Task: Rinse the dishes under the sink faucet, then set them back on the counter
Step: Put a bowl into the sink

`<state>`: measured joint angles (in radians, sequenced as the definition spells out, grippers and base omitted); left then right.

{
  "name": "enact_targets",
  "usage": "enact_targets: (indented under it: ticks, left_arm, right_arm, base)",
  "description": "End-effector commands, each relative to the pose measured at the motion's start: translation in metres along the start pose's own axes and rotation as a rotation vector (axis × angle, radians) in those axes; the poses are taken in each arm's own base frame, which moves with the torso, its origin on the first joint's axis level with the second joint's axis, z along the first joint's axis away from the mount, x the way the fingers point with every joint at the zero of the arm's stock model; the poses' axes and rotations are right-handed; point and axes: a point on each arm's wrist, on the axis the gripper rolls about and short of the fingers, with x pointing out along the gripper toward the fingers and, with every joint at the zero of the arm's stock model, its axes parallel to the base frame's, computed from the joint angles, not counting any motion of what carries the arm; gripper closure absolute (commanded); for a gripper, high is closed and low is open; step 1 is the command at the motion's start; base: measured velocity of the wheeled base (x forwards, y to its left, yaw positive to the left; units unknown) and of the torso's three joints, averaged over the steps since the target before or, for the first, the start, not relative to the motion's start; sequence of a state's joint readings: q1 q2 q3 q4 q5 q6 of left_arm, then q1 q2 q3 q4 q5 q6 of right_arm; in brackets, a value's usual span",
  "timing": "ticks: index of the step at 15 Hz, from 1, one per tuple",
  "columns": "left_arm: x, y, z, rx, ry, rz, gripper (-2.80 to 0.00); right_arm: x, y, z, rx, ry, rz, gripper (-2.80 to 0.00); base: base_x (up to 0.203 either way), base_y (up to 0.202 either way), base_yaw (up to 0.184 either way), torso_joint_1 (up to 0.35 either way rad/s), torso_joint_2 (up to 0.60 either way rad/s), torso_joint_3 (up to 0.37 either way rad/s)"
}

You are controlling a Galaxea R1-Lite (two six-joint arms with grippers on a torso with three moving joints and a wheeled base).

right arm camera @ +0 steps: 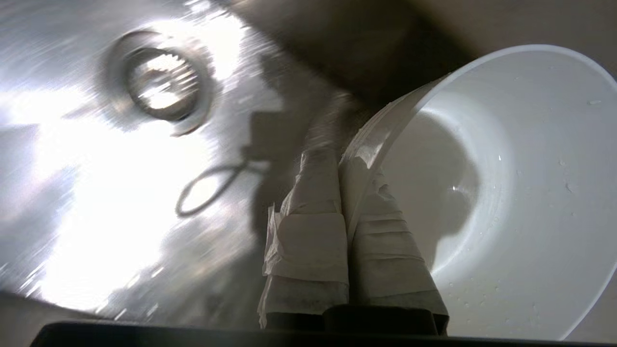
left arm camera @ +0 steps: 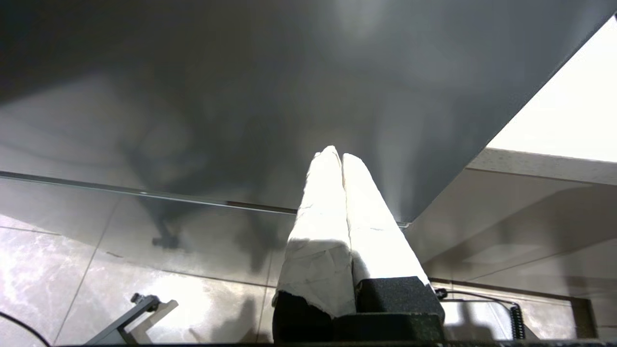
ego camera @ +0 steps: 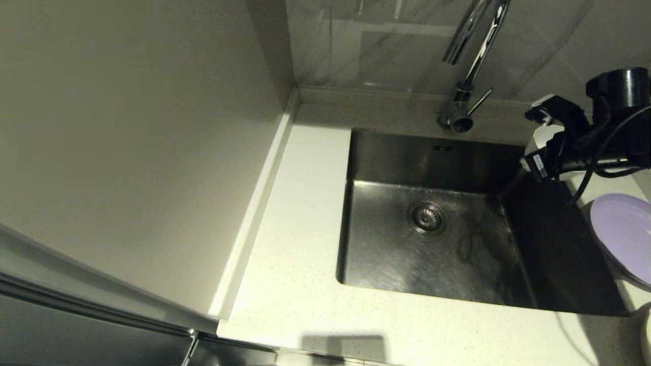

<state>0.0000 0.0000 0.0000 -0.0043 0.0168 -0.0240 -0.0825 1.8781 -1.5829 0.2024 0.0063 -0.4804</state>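
- Head view: the sink (ego camera: 432,239) is sitting sunk into the pale counter (ego camera: 300,254), its drain strainer (ego camera: 426,217) near the middle of the basin floor. The faucet (ego camera: 470,61) is rising behind the sink's back wall, its thin lever sticking out to the side. The right gripper (ego camera: 540,147) is hanging over the sink's far right corner, pinching the white bowl (ego camera: 545,136) by its rim. A lilac plate (ego camera: 623,236) is lying on the counter just beside the sink's right edge.
- Left wrist view: the left gripper (left arm camera: 337,156) is parked well away from the sink, down in front of a dark cabinet face (left arm camera: 241,96), its padded fingers (left arm camera: 323,217) pressing together with nothing between them.
- Right wrist view: the right gripper (right arm camera: 344,166) is clamping the bowl's (right arm camera: 520,193) rim, one finger inside and one outside. The bowl is held roughly upright above the sink floor (right arm camera: 96,217), droplets clinging to its inner wall, with the strainer (right arm camera: 161,84) well apart from it.
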Motion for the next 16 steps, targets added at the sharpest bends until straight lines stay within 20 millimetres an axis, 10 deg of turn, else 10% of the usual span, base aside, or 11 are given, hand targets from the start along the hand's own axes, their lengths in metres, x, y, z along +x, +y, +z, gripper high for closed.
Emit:
enact_targets:
  ticks: [1,16]
  left_arm:
    - [0.0,0.0,0.0,-0.001,-0.002,0.0,0.0]
    - [0.0,0.0,0.0,-0.001,-0.002,0.0,0.0]
  right_arm:
    - [-0.007,0.02,-0.009,-0.032,0.028,0.071,0.0]
    - [0.189,0.066,-0.077,-0.082,0.153,0.146,0.0]
  base:
    - [0.0,0.0,0.0,0.0,0.0,0.0]
    - [0.0,0.0,0.0,0.0,0.0,0.0]
